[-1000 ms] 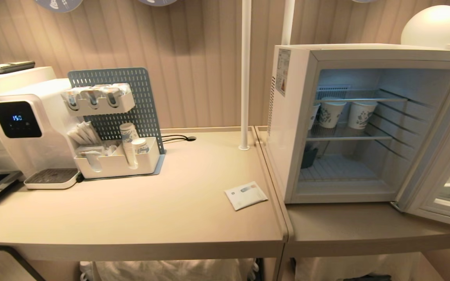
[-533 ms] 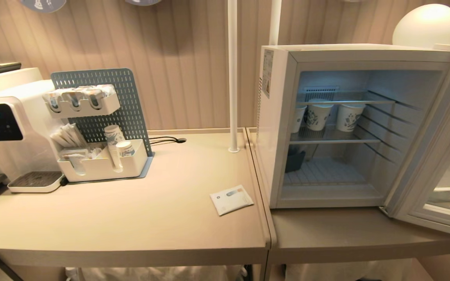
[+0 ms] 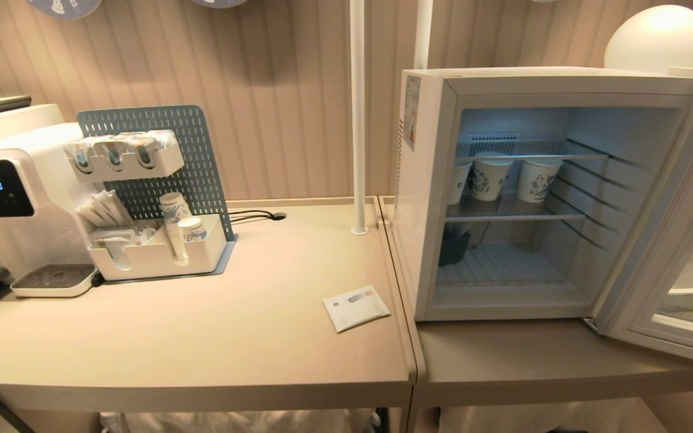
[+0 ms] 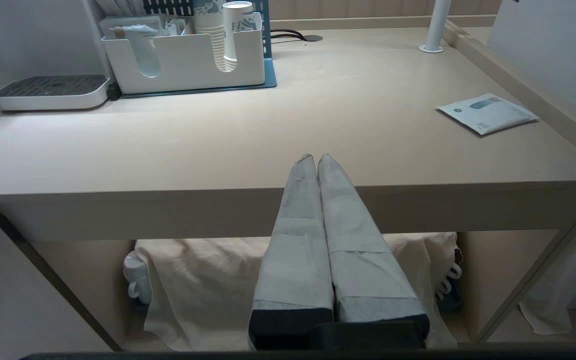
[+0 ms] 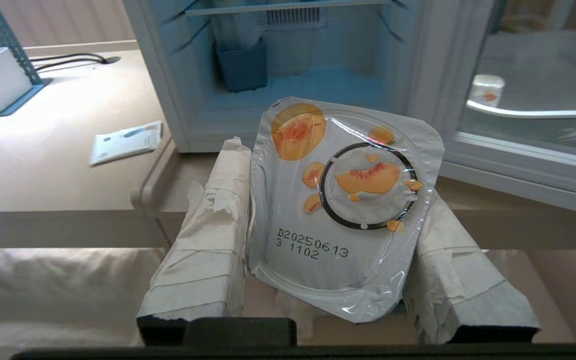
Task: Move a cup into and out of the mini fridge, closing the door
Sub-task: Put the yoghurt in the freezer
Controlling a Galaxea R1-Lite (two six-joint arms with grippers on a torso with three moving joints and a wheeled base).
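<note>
While the fridge (image 3: 539,192) stands with its door (image 3: 683,264) swung wide to the right, the right gripper (image 5: 335,200) hovers just before its open front, below counter height, fingers (image 5: 208,240) clamped on the cup (image 5: 343,205), whose peach-printed foil top faces up. Inside the fridge, paper cups (image 3: 515,177) sit on the middle shelf. Left of the fridge, a sachet (image 3: 355,308) lies on the table (image 3: 202,337). The left gripper (image 4: 316,160) waits at the table's front edge, fingers pressed together.
</note>
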